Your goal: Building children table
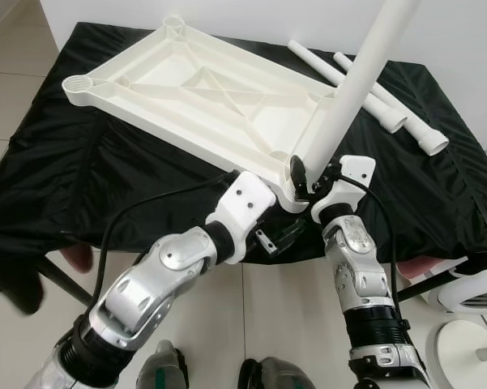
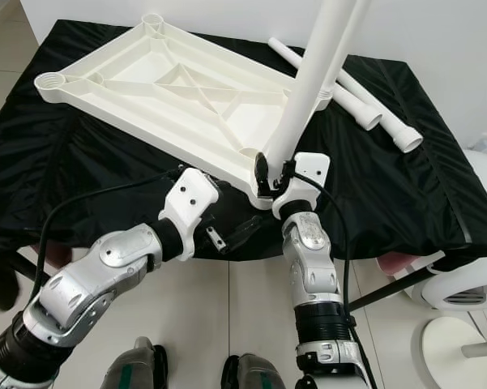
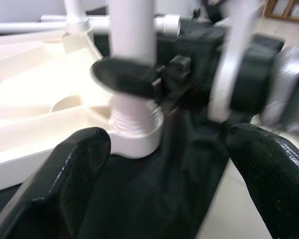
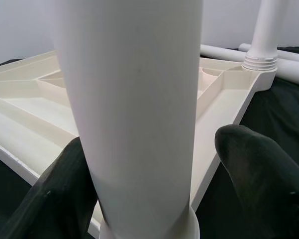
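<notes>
The white tabletop [image 1: 202,93] lies upside down, ribs up, on a surface draped in black cloth [image 1: 81,170]. One leg [image 4: 262,35] stands upright in a far corner socket, its threaded collar seated at the socket rim. A second leg [image 1: 352,93] stands in the near corner socket [image 3: 134,134], with thread still visible above the socket, so I judge it not yet screwed home. The right gripper [image 1: 308,180] has its fingers [image 4: 258,174] open around the base of this leg, just above the socket.

The left gripper [image 1: 279,237] hangs just above the near edge of the surface, beside that corner, its fingers [image 3: 64,179] spread apart and gripping nothing.

Remaining work, by judgement: finish seating the near leg, then fit two more. Two loose legs [image 1: 373,89] lie side by side on the cloth beyond the tabletop, on the robot's right (their flared ends point toward the right edge). Two open sockets [image 1: 83,83] on the robot's left remain unfilled. Roughly half done.

Surroundings: a white plastic chair [image 1: 470,308] stands on the tiled floor to the right, near the surface. A black cable [image 1: 138,209] loops from the left wrist across the cloth's front drape and could snag. The near leg leans across the head camera's line of sight to the loose legs, partly obstructing it.
</notes>
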`<state>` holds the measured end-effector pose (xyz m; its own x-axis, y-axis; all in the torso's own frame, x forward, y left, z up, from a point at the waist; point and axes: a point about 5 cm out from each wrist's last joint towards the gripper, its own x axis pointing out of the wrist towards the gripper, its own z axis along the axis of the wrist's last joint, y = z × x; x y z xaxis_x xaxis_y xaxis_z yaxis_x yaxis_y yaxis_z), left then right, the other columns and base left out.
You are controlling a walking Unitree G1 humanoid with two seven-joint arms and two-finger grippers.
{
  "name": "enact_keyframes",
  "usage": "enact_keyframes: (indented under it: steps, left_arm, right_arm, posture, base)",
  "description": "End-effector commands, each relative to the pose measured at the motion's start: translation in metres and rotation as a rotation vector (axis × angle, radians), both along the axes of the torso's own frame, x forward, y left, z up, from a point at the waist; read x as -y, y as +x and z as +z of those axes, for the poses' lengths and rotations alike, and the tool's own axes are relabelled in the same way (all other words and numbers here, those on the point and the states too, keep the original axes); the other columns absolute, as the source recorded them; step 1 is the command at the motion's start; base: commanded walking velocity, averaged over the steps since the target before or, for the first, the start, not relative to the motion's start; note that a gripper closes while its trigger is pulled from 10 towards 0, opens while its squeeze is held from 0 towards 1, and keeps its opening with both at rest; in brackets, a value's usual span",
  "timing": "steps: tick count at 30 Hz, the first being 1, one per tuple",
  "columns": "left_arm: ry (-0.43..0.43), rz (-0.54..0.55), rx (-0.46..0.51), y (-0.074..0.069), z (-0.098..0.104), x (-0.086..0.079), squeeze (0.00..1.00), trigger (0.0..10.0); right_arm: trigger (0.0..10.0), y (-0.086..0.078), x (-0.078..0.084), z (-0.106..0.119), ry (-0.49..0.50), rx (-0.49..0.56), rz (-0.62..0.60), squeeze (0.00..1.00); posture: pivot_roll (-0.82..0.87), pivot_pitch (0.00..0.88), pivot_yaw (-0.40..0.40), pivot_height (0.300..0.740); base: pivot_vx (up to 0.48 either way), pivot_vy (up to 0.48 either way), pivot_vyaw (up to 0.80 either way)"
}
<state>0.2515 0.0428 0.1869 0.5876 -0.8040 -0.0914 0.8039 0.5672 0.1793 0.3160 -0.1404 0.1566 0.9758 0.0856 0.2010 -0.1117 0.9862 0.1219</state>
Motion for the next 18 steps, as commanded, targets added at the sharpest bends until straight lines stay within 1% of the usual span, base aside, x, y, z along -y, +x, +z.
enact_keyframes:
  steps: [1, 2, 5, 8, 9, 10, 11, 14, 17, 18]
  left_arm:
    - [0.017, 0.019, 0.002, 0.008, -0.003, -0.005, 0.0, 10.0]
    - [0.025, 0.036, 0.006, 0.013, -0.003, -0.007, 0.0, 10.0]
    - [0.031, 0.053, 0.012, 0.016, -0.004, -0.009, 0.0, 10.0]
    - [0.045, 0.107, 0.027, 0.03, -0.003, -0.014, 0.0, 10.0]
    - [0.045, 0.107, 0.027, 0.03, -0.003, -0.014, 0.0, 10.0]
    - [0.046, 0.13, 0.034, 0.036, -0.002, -0.016, 0.0, 10.0]
    - [0.049, 0.14, 0.038, 0.038, -0.001, -0.018, 0.0, 10.0]
    - [0.052, 0.147, 0.041, 0.041, -0.001, -0.019, 0.0, 10.0]
    - [0.065, 0.168, 0.064, 0.05, 0.0, -0.021, 0.0, 10.0]
    - [0.065, 0.168, 0.064, 0.05, 0.0, -0.021, 0.0, 10.0]
  right_arm:
    - [10.0, -0.005, 0.014, 0.001, 0.0, 0.029, -0.048, 0.0]
    - [10.0, -0.007, 0.013, 0.001, -0.008, 0.037, -0.026, 0.0]
    - [10.0, -0.01, 0.013, 0.0, -0.019, 0.043, -0.014, 0.0]
    - [10.0, -0.021, 0.015, -0.009, -0.036, 0.027, 0.026, 0.0]
    - [10.0, -0.021, 0.015, -0.009, -0.036, 0.027, 0.026, 0.0]
    - [10.0, -0.029, 0.017, -0.014, -0.05, 0.025, 0.053, 0.0]
    - [10.0, -0.033, 0.017, -0.017, -0.049, 0.019, 0.069, 0.0]
    - [10.0, -0.036, 0.018, -0.018, -0.056, 0.021, 0.078, 0.0]
    - [10.0, -0.046, 0.018, -0.022, -0.048, 0.021, 0.124, 0.0]
    - [10.0, -0.046, 0.018, -0.022, -0.048, 0.021, 0.124, 0.0]
  posture:
    - [0.07, 0.085, -0.096, 0.74]
    - [0.07, 0.088, -0.095, 0.74]
    - [0.07, 0.088, -0.094, 0.74]
    - [0.06, 0.091, -0.088, 0.74]
    - [0.06, 0.091, -0.088, 0.74]
    - [0.06, 0.092, -0.086, 0.74]
    - [0.06, 0.093, -0.085, 0.74]
    - [0.06, 0.094, -0.084, 0.74]
    - [0.05, 0.096, -0.078, 0.74]
    - [0.05, 0.096, -0.078, 0.74]
  base:
    - [0.0, 0.0, 0.0]
    - [0.0, 0.0, 0.0]
    - [0.0, 0.0, 0.0]
    - [0.0, 0.0, 0.0]
    - [0.0, 0.0, 0.0]
    - [0.0, 0.0, 0.0]
    - [0.0, 0.0, 0.0]
    - [0.0, 0.0, 0.0]
    - [0.0, 0.0, 0.0]
    - [0.0, 0.0, 0.0]
